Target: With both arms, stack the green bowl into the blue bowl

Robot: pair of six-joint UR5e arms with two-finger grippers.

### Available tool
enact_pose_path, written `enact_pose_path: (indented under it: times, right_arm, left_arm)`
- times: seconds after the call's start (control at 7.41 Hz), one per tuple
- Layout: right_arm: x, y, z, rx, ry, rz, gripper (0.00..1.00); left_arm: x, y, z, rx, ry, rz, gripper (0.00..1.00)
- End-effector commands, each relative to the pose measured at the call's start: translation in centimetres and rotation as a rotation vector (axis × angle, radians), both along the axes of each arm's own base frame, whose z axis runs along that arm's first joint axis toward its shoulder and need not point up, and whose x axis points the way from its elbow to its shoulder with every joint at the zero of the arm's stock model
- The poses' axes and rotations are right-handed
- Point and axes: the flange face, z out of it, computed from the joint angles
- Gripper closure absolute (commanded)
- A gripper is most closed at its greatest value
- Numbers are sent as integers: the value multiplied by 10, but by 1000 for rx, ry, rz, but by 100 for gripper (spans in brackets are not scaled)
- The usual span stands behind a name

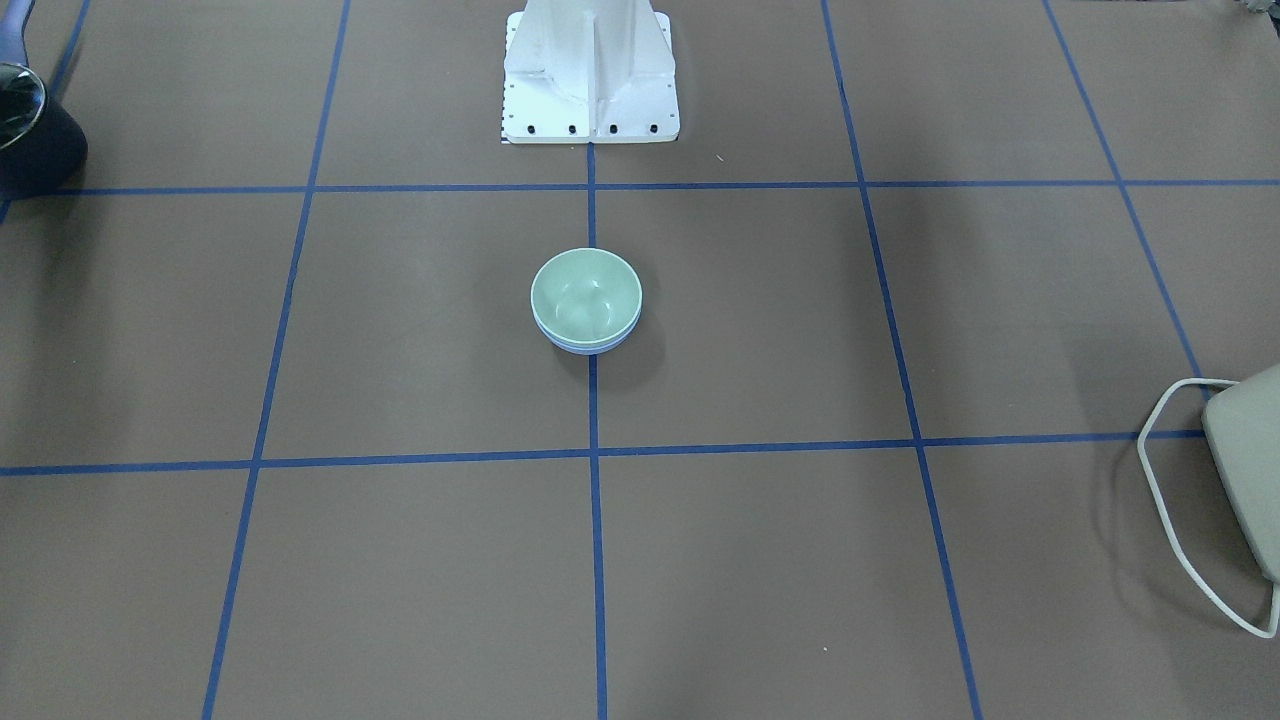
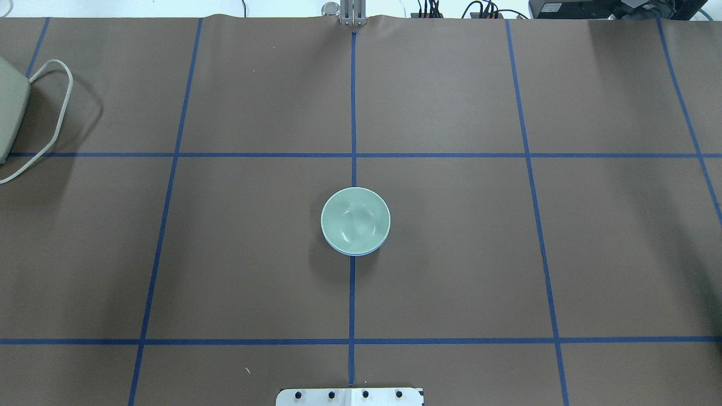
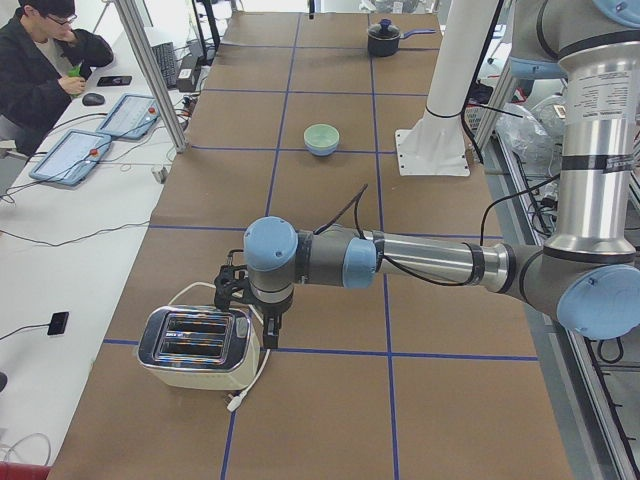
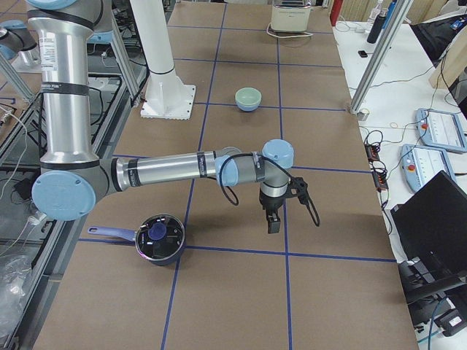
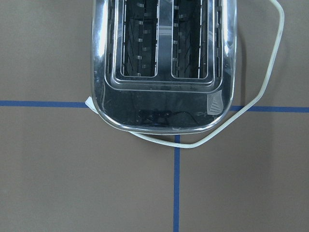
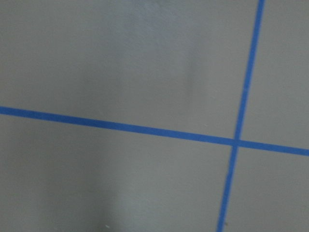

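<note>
The pale green bowl (image 1: 586, 295) sits nested inside the blue bowl (image 1: 590, 347) at the table's middle, in front of the white pedestal; only the blue bowl's rim shows below it. The stack also shows in the overhead view, green bowl (image 2: 355, 220) over blue rim (image 2: 354, 253), and in the side views (image 3: 321, 138) (image 4: 248, 98). My left gripper (image 3: 255, 325) hangs beside the toaster at the table's left end. My right gripper (image 4: 271, 219) hangs over bare table at the right end. Both show only in side views; I cannot tell whether they are open or shut.
A chrome toaster (image 3: 197, 346) with a white cord (image 5: 231, 121) stands at the left end. A dark pot (image 4: 159, 238) with a handle stands at the right end. The white pedestal (image 1: 590, 70) stands behind the bowls. An operator (image 3: 45, 70) sits at a side desk.
</note>
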Motion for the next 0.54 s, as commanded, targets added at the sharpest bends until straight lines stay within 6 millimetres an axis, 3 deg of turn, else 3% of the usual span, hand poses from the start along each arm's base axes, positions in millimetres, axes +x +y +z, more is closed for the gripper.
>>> enact_pose_path:
  times: [0.0,0.13,0.4]
  right_arm:
    - [55,40,33,-29,-5,53,0]
    - [72,44,36,-38,-16,92,0]
    - [87,56,41,-56,-46,137,0]
  left_arm:
    - [3,9,6,-9,3,6,1]
    - [2,2,4,-12,-1,0,2]
    - [3,9,7,-11,0,6,2]
